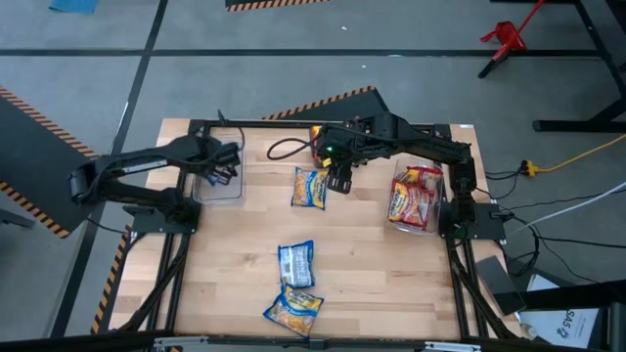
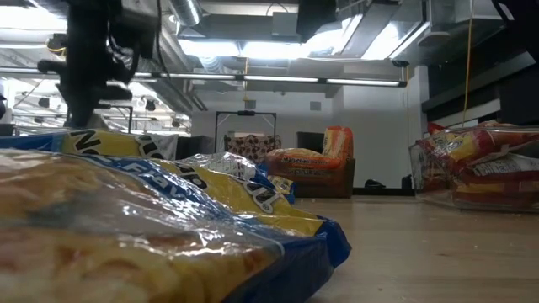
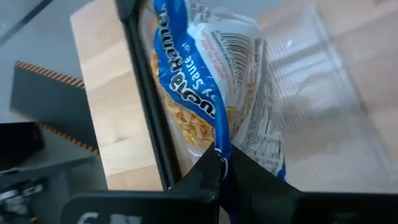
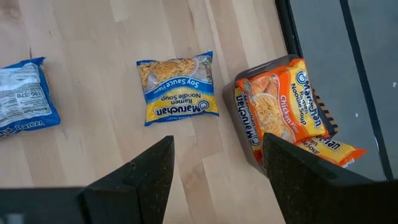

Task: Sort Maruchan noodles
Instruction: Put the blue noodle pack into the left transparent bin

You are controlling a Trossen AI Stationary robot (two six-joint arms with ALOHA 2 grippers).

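Left pincer [image 3: 219, 163] grips the glossy blue-and-yellow plastic noodle packet [image 3: 205, 93] by its edge seam (light, slippery, contents brittle); right pincer [image 4: 214, 165] released, frame centre.

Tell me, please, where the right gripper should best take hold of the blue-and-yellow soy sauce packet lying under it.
The soy sauce packet lies flat, face up, alone on bare wood. The open right gripper would probably do best coming straight down, pinching across the shorter width near the middle. The bin of orange packets stands close on one side, so keep the fingers off that edge.
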